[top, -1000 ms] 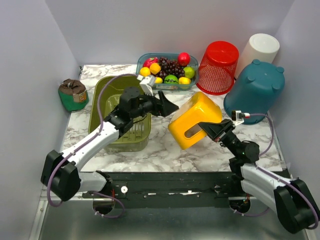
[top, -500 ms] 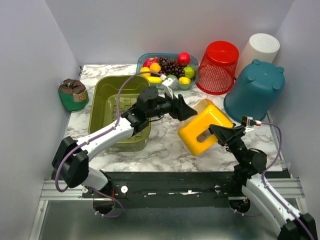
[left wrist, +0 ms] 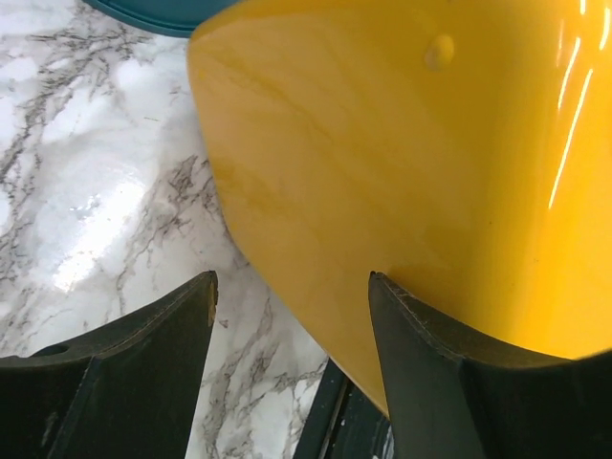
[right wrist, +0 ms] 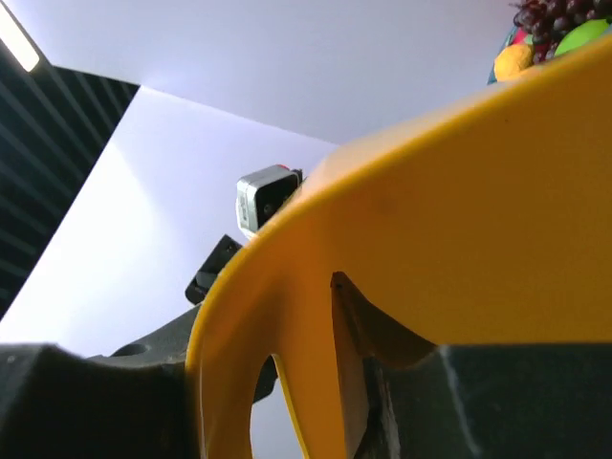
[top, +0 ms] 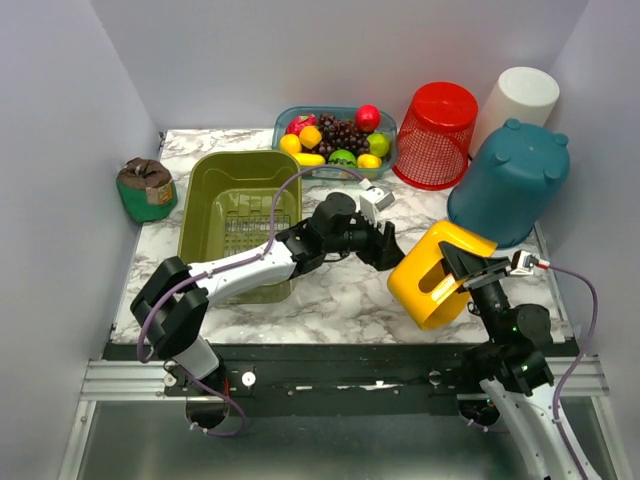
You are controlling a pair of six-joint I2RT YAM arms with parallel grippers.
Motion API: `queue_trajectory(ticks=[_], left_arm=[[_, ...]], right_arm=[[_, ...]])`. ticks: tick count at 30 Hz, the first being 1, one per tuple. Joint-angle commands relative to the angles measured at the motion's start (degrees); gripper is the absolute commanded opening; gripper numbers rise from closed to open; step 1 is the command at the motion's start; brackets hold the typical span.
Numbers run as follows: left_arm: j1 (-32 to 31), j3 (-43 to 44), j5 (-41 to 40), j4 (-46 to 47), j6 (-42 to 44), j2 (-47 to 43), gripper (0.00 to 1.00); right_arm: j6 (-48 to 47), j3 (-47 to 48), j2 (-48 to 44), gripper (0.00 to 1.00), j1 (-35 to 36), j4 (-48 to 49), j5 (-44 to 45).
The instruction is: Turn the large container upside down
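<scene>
While the R gripper [top: 462, 262] is clamped on the rim of the yellow container [top: 430, 292] beside its handle slot, the tub hangs tilted over the near edge of the table [top: 340, 300] - neither upright nor fully inverted. The L gripper [top: 388, 248] waits with fingers apart, the tub's curved wall directly ahead and just beside them; contact can't be confirmed. Its long axis runs approx. from the L fingers across to the R ones. The R arm has the hold, so the flip likely turns on a roll of that wrist - the L hand only steadying the far wall.
</scene>
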Motion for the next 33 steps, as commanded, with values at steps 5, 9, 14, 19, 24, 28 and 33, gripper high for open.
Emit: queue_trajectory(ticks=[5, 9, 14, 19, 24, 28, 33], left_arm=[[-0.03, 1.01, -11.70, -9.08, 1.14, -9.65, 0.73], [6.29, -2.58, -17.25, -12.26, 0.17, -16.85, 0.73], [13.15, -3.39, -23.67, -16.73, 2.62, -26.44, 0.74], [14.57, -2.69, -26.22, -19.65, 3.33, -30.39, 0.74], [15.62, -2.69, -28.07, -21.14, 2.71, -31.54, 0.75], [16.85, -2.51, -28.77, -22.11, 2.71, -32.33, 0.75], [18.17, -2.95, -30.88, -22.11, 2.19, -33.91, 0.75]], right_arm=[[-7.70, -2.99, 8.14, 0.04, 0.01, -15.32, -0.07], [-18.08, 10.42, 24.59, 0.04, 0.01, -9.08, -3.84], [-31.52, 27.76, 47.00, 0.02, 0.27, -1.25, -15.34], [-34.79, 43.14, 67.02, 0.03, 2.03, 3.08, -21.78], [-49.19, 59.23, 78.05, 0.02, 8.17, -5.53, -12.22], [-55.26, 69.25, 84.29, 0.04, 8.45, -8.27, -15.35], [-45.82, 68.15, 83.43, 0.12, 7.84, 1.01, -28.88]])
